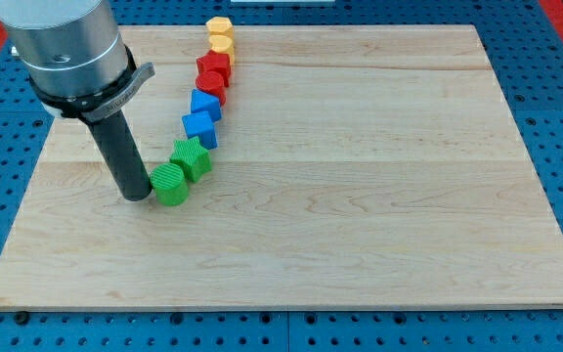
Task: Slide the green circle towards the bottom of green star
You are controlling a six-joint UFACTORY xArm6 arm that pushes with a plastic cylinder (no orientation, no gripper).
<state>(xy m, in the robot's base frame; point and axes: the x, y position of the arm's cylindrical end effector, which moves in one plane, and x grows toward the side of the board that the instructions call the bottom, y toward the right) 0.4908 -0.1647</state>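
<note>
The green circle (171, 183) sits on the wooden board, touching the green star (193, 156) at the star's lower left. My tip (139, 197) is at the end of the dark rod, right against the circle's left side. The rod comes down from the grey arm at the view's top left.
A curved line of blocks runs up from the green star: two blue blocks (201, 127) (206, 103), two red blocks (210, 83) (215, 66), and two yellow blocks (222, 45) (220, 27) at the board's top edge. The board (360, 196) lies on a blue perforated table.
</note>
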